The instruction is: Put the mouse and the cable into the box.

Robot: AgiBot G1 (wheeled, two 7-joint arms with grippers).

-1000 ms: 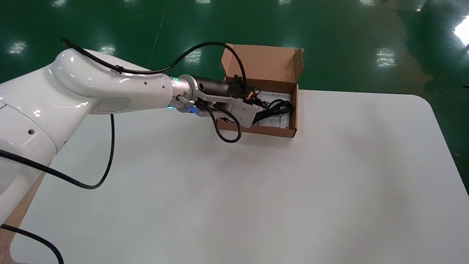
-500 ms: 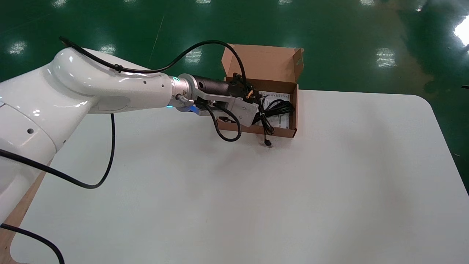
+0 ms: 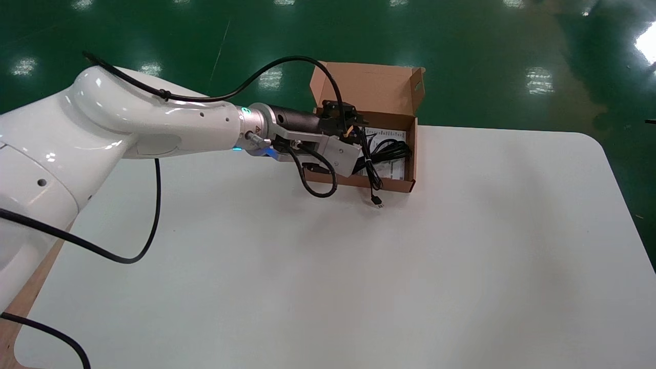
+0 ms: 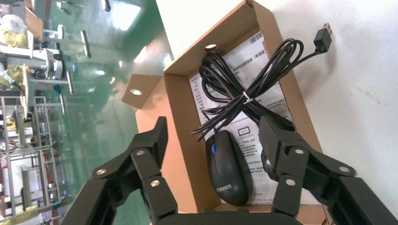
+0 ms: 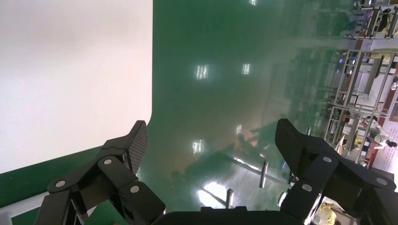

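Your left end effector hovers over the open cardboard box, fingers spread wide and empty, probably because the black mouse already lies inside on the printed leaflet, the tied cable just beyond it. Only the USB plug trails over the box wall onto the desk, so the cable isn't fully in. Count one mouse, two cables, one leaflet, one box; the right end effector is parked open and empty past the desk's edge.
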